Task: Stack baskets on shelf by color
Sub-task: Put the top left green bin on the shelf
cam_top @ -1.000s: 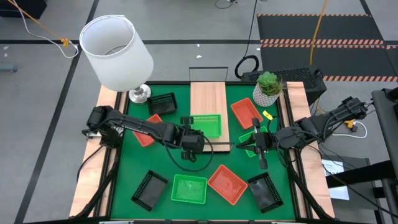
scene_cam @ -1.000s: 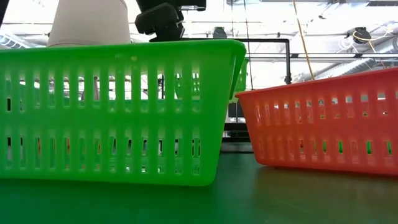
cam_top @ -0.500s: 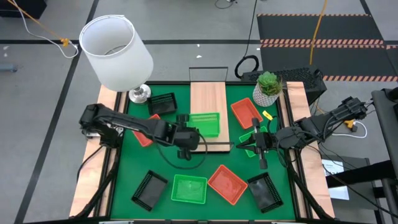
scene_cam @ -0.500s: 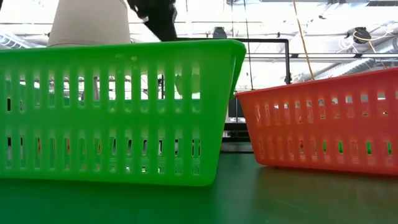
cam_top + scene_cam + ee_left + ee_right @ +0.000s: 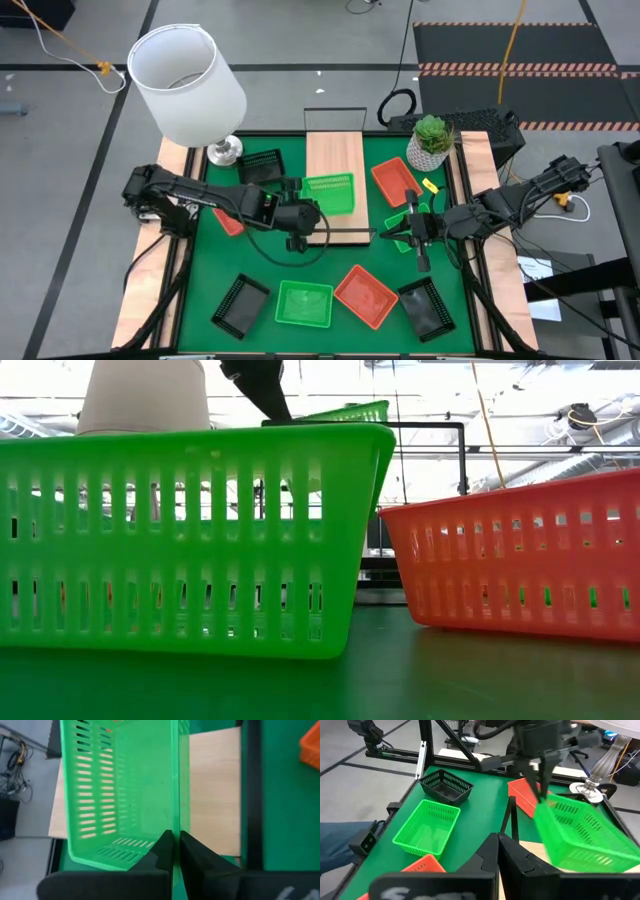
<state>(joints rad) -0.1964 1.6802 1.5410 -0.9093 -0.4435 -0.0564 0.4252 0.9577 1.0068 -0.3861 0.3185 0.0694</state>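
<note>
My left gripper (image 5: pixel 303 213) is shut on a bright green basket (image 5: pixel 331 192) (image 5: pixel 125 795), which it holds over the light-wood shelf (image 5: pixel 335 150) (image 5: pixel 215 795). The right wrist view shows this basket (image 5: pixel 580 832) tilted, its held end lowest. In the low view only its rim (image 5: pixel 350 410) shows, behind a nearer green basket (image 5: pixel 190 540). My right gripper (image 5: pixel 390 236) (image 5: pixel 499 851) hangs shut, holding nothing, right of the shelf's near end. My left gripper pinches the green basket's side wall at its rim (image 5: pixel 175 827), near the corner toward the table's near left. One finger stands inside the wall, the other outside. The fingers slant down from the table's left. The basket tilts up from them; whether its low end touches the shelf I cannot tell.
A black basket (image 5: pixel 262 165) and an orange one (image 5: pixel 232 218) lie left of the shelf, another orange one (image 5: pixel 393 180) to its right. Along the near edge lie black (image 5: pixel 240 303), green (image 5: pixel 304 303), orange (image 5: pixel 365 295) and black (image 5: pixel 425 305) baskets. A lamp (image 5: pixel 188 85) and a plant (image 5: pixel 431 140) stand at the far corners.
My left gripper has risen, still shut on the green basket. The basket's held end has come up with it, and its rim now shows above the near green basket in the low view.
</note>
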